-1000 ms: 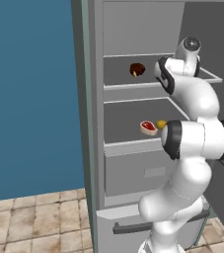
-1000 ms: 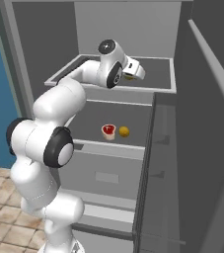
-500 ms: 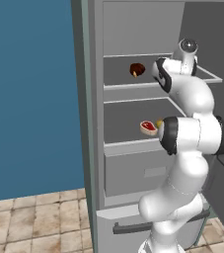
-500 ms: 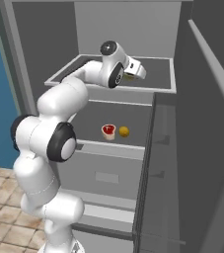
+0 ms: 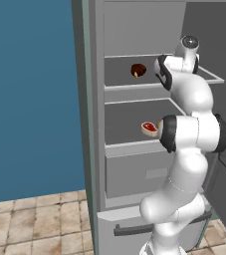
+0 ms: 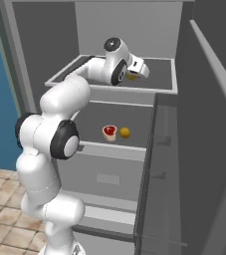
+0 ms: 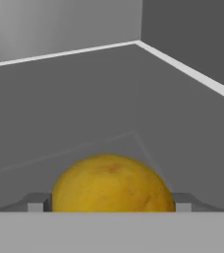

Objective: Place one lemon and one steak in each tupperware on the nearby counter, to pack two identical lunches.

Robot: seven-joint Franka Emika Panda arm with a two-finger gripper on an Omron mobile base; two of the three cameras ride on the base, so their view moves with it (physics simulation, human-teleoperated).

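Note:
My gripper [image 6: 136, 73] reaches into the fridge's upper shelf [image 6: 164, 89]. In the hand view a yellow lemon [image 7: 112, 182] is held right between the two fingertips [image 7: 38, 201], and each tip lies against one side of it. That lemon [image 6: 131, 76] peeks out at the hand in the right base view. A second lemon [image 6: 125, 132] and a red steak [image 6: 109, 132] with a pale rim lie side by side on the lower shelf. The steak [image 5: 149, 128] also appears beside my arm. The tupperware and the counter are out of view.
A dark reddish-brown item [image 5: 138, 70] sits on the upper shelf left of my hand. The open fridge door [image 6: 204, 149] stands close on the right. A drawer front [image 5: 139, 172] and a handle [image 5: 134, 229] lie below the shelves. A blue wall [image 5: 30, 99] is to the left.
The jaws have narrowed onto the lemon's sides. The arm has hardly shifted, and the lower-shelf lemon and steak lie as before.

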